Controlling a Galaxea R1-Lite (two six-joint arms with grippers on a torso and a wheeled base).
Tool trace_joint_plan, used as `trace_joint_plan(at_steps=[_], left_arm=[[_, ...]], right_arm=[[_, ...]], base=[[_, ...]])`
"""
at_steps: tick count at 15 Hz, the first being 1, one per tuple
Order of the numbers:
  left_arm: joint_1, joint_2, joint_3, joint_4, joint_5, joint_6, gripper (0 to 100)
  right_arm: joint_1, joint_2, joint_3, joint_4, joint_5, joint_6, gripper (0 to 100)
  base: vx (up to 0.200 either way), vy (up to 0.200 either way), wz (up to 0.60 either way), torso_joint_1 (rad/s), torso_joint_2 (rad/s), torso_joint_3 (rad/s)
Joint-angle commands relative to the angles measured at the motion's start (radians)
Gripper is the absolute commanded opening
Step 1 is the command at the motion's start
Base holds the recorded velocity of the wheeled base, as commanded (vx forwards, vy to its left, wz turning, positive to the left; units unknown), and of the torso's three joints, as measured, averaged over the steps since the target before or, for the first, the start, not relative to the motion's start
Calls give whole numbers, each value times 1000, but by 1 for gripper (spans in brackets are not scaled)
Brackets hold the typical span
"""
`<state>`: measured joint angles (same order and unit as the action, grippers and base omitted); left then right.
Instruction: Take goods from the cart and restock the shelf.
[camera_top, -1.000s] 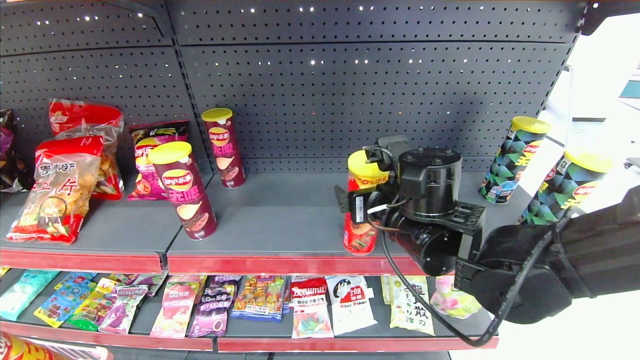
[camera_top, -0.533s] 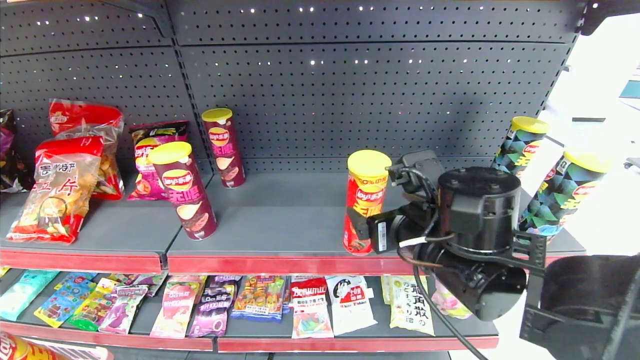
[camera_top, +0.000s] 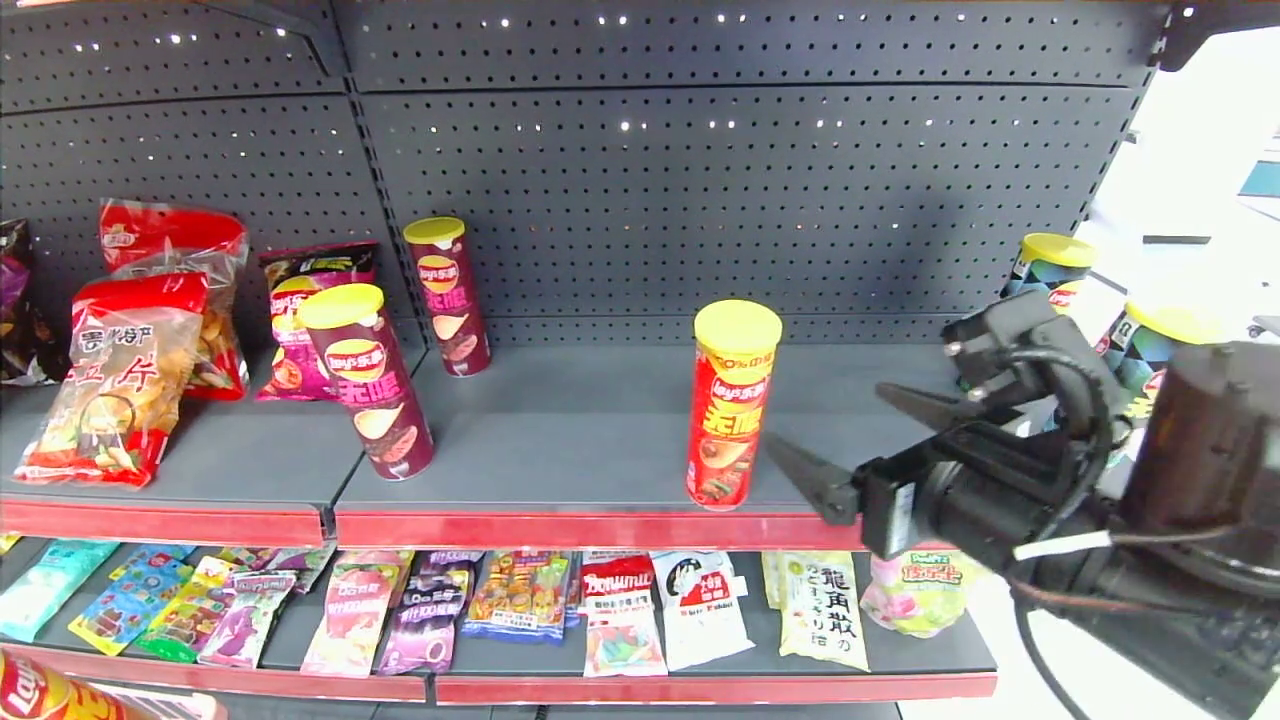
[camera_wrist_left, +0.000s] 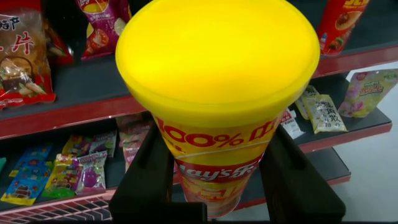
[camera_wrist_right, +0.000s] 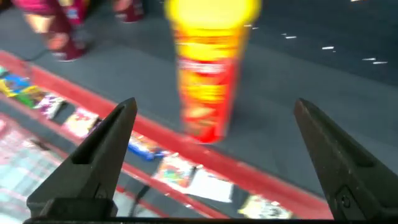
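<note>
The red can with a yellow lid (camera_top: 733, 405) stands upright on the upper shelf (camera_top: 560, 420), close to the red front lip (camera_top: 560, 528) and roughly midway along the right-hand bay. Nothing touches it. The right claw (camera_top: 825, 417) hangs just to its right, off the shelf's front edge, with its two dark fingers (camera_top: 800, 475) spread wide and pointing toward the can. There is a clear gap between fingertips and can. In the right wrist view the can (camera_wrist_right: 208, 81) stands between the two parted fingers but farther off, not within them.

A second can of the same kind (camera_wrist_left: 217, 74) sits in the left claw (camera_wrist_left: 221, 177), its yellow lid turned toward the wrist camera. The black fingers (camera_wrist_left: 149, 180) are clamped on its red body from both sides, and it is held out in front of the shelves.

To the left on the upper shelf stand two maroon cans (camera_top: 365, 375), one near the front and tilted, the other back by the pegboard wall (camera_top: 700, 200). Past them lie red and purple snack bags (camera_top: 110, 380). At the shelf's right end stand two dark patterned cans (camera_top: 1050, 265), partly hidden by the right arm. The lower shelf (camera_top: 900, 660) carries a row of flat candy and snack packets (camera_top: 620, 610).
</note>
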<state>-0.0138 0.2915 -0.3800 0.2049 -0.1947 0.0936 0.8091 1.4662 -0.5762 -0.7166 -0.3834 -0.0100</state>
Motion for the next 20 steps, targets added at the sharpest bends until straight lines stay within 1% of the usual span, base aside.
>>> trace_joint_plan(at_steps=[1, 2, 3, 4, 5, 6, 7, 8, 10, 12, 14, 17, 18, 19, 20], left_arm=[[-2, 55, -17, -2, -22, 0, 0], [-2, 78, -27, -4, -40, 0, 0], [-2, 103, -46, -5, -60, 0, 0], [-2, 132, -69, -5, -77, 0, 0], [-2, 164, -97, -4, -89, 0, 0], [-2, 164, -97, -4, -89, 0, 0], [-2, 201, -125, -5, -98, 0, 0], [-2, 222, -138, -5, -98, 0, 0], [-2, 230, -146, -7, -97, -5, 0], [-3, 233, -143, -16, -106, -6, 0], [-2, 233, -140, -28, -152, -8, 0], [-3, 224, -123, -48, -163, -12, 0], [-3, 221, -117, -62, -178, -25, 0], [-3, 222, -115, -79, -184, -52, 0], [-2, 227, -119, -88, -184, -71, 0]], right_arm=[[-446, -303, 165, 12, 279, -130, 100], [-594, -397, 208, 55, 350, -148, 100], [-711, -506, 233, 154, 382, -154, 100], [-805, -622, 225, 304, 393, -151, 100], [-880, -751, 190, 486, 399, -146, 100], [-880, -751, 190, 486, 399, -146, 100], [-900, -935, 148, 741, 416, -128, 100], [-892, -1055, 141, 876, 446, -120, 100], [-886, -1139, 157, 910, 472, -116, 100], [-886, -1218, 219, 914, 462, -122, 100], [-880, -1345, 349, 913, 472, -116, 100], [-847, -1393, 481, 864, 491, -102, 100], [-821, -1402, 503, 819, 486, -84, 100], [-818, -1409, 506, 806, 471, -64, 100], [-820, -1425, 507, 804, 456, -42, 100]], base=[[0, 0, 0, 0, 0, 0], [0, 0, 0, 0, 0, 0], [0, 0, 0, 0, 0, 0], [0, 0, 0, 0, 0, 0], [0, 0, 0, 0, 0, 0], [0, 0, 0, 0, 0, 0], [0, 0, 0, 0, 0, 0], [0, 0, 0, 0, 0, 0], [0, 0, 0, 0, 0, 0], [0, 0, 0, 0, 0, 0], [0, 0, 0, 0, 0, 0], [0, 0, 0, 0, 0, 0], [0, 0, 0, 0, 0, 0], [0, 0, 0, 0, 0, 0], [0, 0, 0, 0, 0, 0]])
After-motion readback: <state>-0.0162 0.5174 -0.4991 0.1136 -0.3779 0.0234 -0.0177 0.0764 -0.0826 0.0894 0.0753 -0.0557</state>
